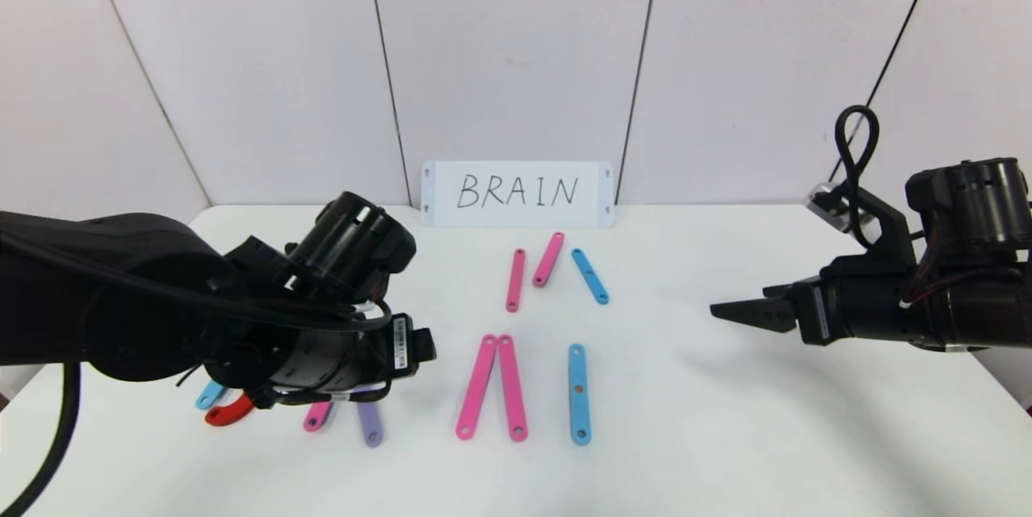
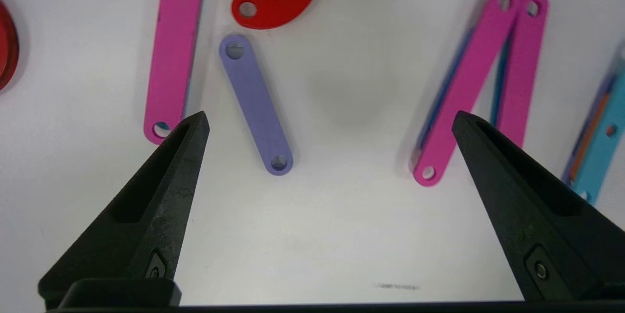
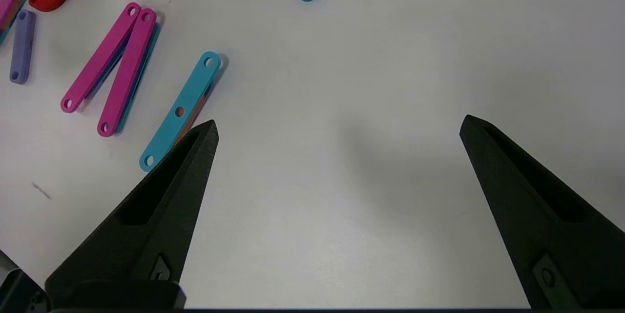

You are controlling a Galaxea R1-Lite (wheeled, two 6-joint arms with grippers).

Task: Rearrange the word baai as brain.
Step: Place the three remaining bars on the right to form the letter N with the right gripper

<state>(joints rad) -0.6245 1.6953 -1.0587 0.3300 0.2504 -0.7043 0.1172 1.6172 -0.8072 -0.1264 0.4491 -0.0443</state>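
The word baai lies as flat pieces on the white table. My left arm covers its left part; a red arc, a pink strip and a purple strip stick out below it. Two pink strips form a narrow wedge, with a blue strip to their right. My left gripper hangs open and empty above the table, between the purple strip and the pink wedge. My right gripper is open over bare table at the right.
A white card with BRAIN handwritten leans on the back wall. In front of it lie two short pink strips and a short blue strip. A second red arc shows at the left wrist view's edge.
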